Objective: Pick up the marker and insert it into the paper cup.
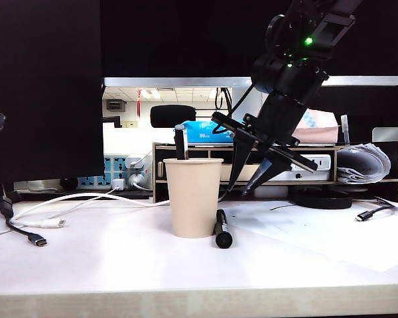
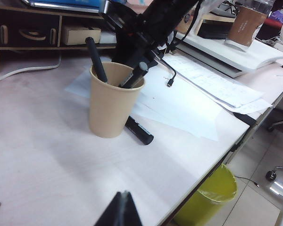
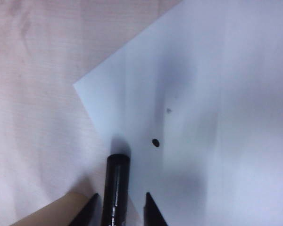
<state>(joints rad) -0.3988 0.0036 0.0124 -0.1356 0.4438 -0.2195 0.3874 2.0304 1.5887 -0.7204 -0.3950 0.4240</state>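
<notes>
Two markers [image 2: 95, 59] in paper cup [image 2: 109, 107]

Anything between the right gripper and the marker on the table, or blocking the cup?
Nothing visible. The open right gripper hangs above the marker lying beside the paper cup; two other markers stand in the cup, leaving room. The left gripper, shut, is well clear.

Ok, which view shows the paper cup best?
Left wrist view: the whole paper cup, mouth included, right gripper open beside it, left gripper shut, well apart. Exterior shows only its side; right wrist only a beige sliver.
</notes>
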